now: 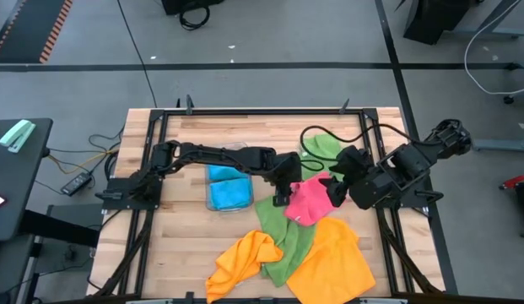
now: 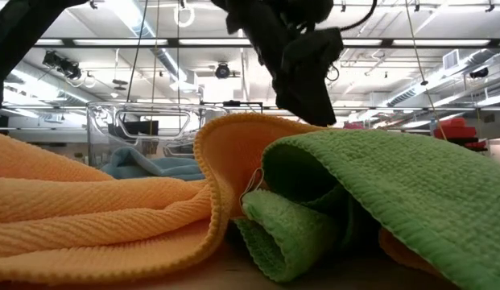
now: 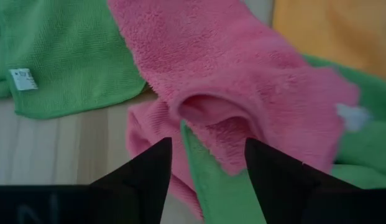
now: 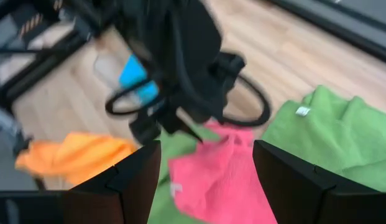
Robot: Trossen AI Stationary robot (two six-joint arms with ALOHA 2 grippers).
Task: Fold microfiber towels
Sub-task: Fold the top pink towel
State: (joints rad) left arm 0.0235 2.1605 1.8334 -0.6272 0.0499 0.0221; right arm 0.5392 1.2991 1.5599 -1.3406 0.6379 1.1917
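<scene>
The left gripper (image 3: 208, 165) hangs with fingers parted, holding nothing, just above the crumpled pink towel (image 1: 310, 200), with a green towel (image 1: 283, 241) under it, the open right gripper (image 1: 337, 192) close beside, orange towels (image 1: 333, 257) beyond.

- An orange towel (image 2: 97, 213) fills the left foreground, its ribbed cloth lying in soft folds, one edge rising in a curved ridge near the middle.
- A green towel (image 2: 394, 189) drapes over the right side, its near edge rolled under into a thick fold touching the orange one.
- A small white tag (image 2: 254, 184) shows where the two cloths meet.
- Behind the orange towel, a blue towel (image 2: 149, 165) lies inside a clear plastic tray (image 2: 101, 129).
- A dark arm (image 2: 294, 56) comes down from above at centre, above the towels; its fingers cannot be made out.
- Beyond, a ceiling with beams and strip lights (image 2: 137, 16).
</scene>
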